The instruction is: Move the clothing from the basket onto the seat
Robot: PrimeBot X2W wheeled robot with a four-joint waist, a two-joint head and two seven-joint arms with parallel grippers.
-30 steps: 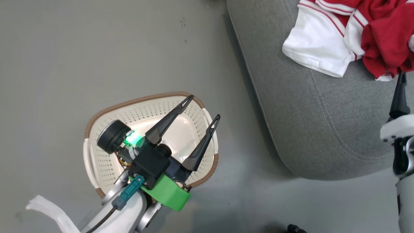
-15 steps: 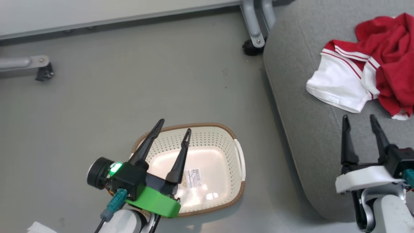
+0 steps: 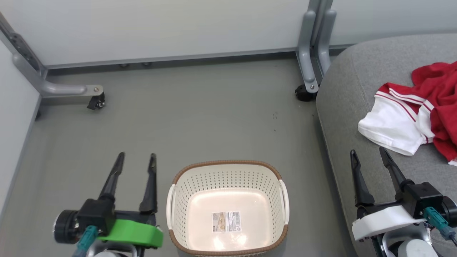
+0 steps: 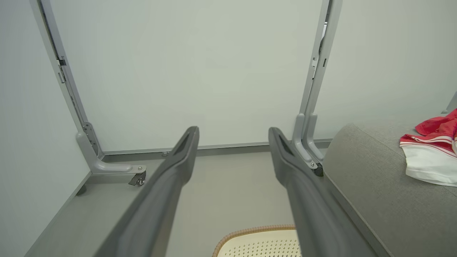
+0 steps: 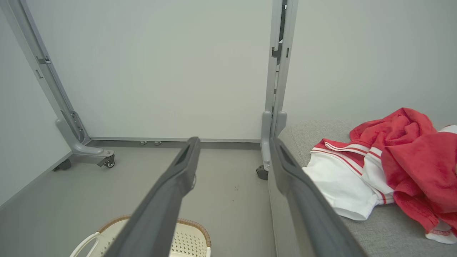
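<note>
The cream basket [image 3: 228, 178] with a brown rim stands on the floor, holding just a label on its bottom. The red and white clothing [image 3: 417, 114] lies crumpled on the grey seat [image 3: 342, 107] at the right. My left gripper [image 3: 137, 160] hovers left of the basket, open with nothing between its fingers. Over the seat's front edge my right gripper [image 3: 367, 154] is open and empty, just short of the clothing. In the left wrist view the seat [image 4: 375, 178], the clothing [image 4: 432, 153] and the basket's rim [image 4: 250, 232] show. The right wrist view has the clothing [image 5: 385, 167] and the basket [image 5: 185, 239].
Pale partition walls on grey metal feet with castors [image 3: 96, 101] stand behind the floor. Another castor [image 3: 303, 93] sits next to the seat's far corner. Grey floor stretches between the basket and the walls.
The head camera has tilted up, bringing the walls into view. My left gripper has come out from over the basket to its left side. My right gripper has drawn back from the clothing.
</note>
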